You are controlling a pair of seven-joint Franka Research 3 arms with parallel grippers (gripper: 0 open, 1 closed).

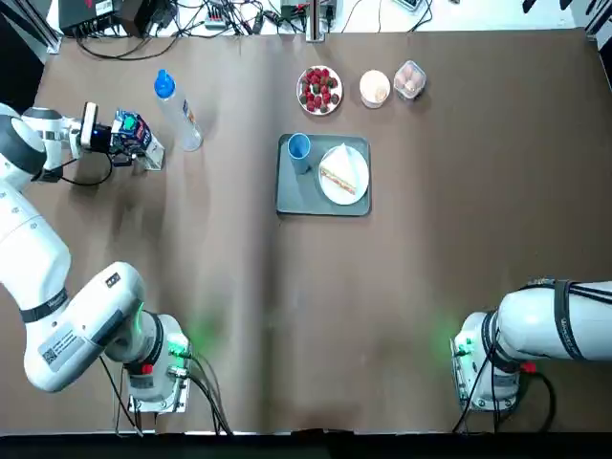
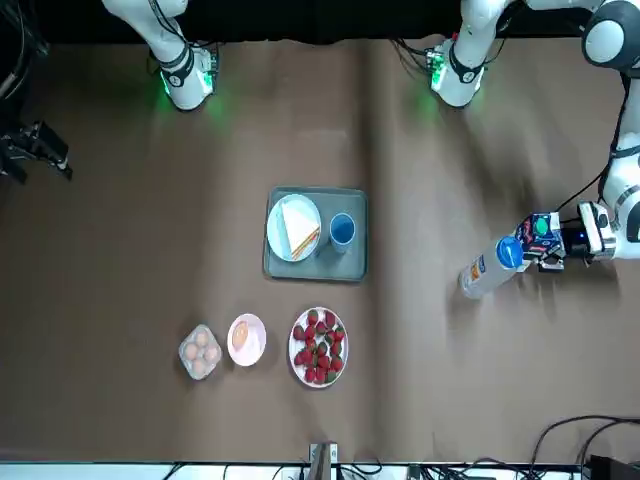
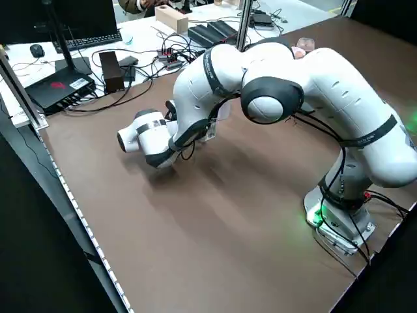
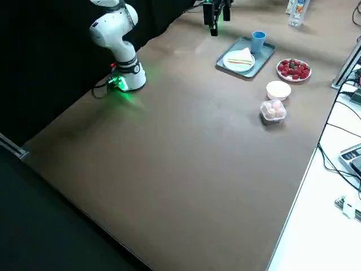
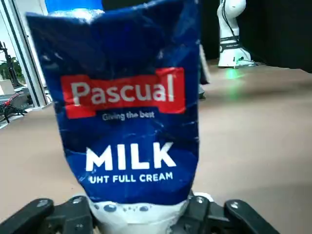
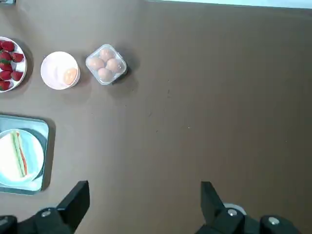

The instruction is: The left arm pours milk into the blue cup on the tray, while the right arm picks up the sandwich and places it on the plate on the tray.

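Observation:
My left gripper (image 1: 129,143) is at the table's far left, shut on a blue "Pascual" milk carton (image 1: 137,134) that fills the left wrist view (image 5: 131,112). The grey tray (image 1: 292,196) lies mid-table. On it stand the blue cup (image 1: 299,146) and a white plate (image 1: 356,186) with the triangular sandwich (image 1: 341,175) lying on it. My right gripper (image 6: 143,195) hangs open and empty, high above the table's right side, well away from the tray; it shows as a dark shape (image 2: 35,150) in the front view.
A clear bottle with a blue cap (image 1: 177,110) stands right beside the carton. Behind the tray sit a plate of strawberries (image 1: 318,89), a small bowl (image 1: 375,87) and a tub of eggs (image 1: 409,78). Cables line the far edge.

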